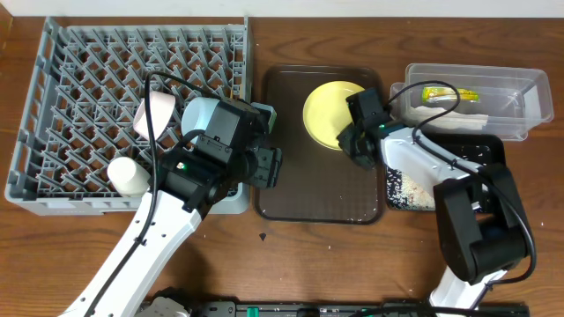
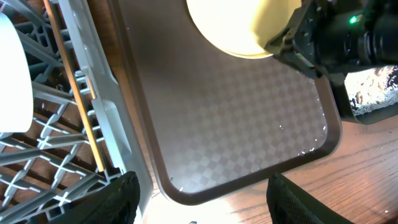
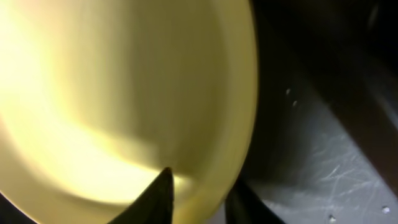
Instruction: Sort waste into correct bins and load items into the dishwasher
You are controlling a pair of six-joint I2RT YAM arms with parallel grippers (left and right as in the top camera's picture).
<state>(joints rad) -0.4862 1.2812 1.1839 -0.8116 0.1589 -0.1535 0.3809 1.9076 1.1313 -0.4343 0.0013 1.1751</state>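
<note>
While the rack at the left of the worktop already carried a pink bowl and a white cup, we saw from overhead that the plate lay on the brown tray. The right gripper was at its rim and the left gripper hovered over the tray's left edge.

From the left wrist, we found those jaws spread wide with nothing between them, and the chopsticks lying in the rack alongside.

From the right wrist, the jaws sat astride the plate's rim, still closing on it as far as we could judge.

We judged that loading the plate was the step in hand. The next move called for a lift clear of the tray and a carry across to the rack.
</note>
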